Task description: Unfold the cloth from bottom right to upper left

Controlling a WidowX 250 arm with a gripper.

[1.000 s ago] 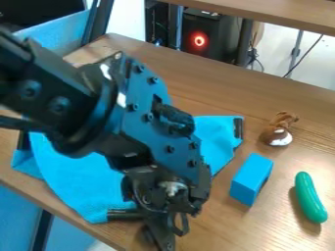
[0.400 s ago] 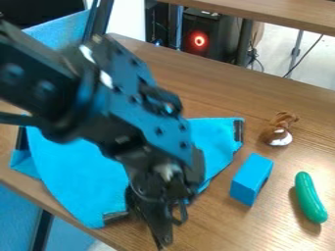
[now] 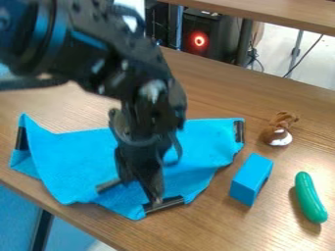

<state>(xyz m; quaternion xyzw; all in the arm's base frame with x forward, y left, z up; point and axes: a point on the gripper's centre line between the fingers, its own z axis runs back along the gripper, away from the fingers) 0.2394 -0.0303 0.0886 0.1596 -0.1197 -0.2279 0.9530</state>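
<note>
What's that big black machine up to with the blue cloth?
A black robot arm is working on unfolding the blue cloth on the wooden table. Its tool is raised above the table near the cloth's lower edge, by a black strip; whether it grips there I can't tell. The cloth lies rumpled, not yet flat. A blue block and green toy sit to the right.

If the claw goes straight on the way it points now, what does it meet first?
Probably the blue cloth, by the dark strip at its near edge, with the table beneath. The claw may be touching the cloth; depth is unclear.
</note>
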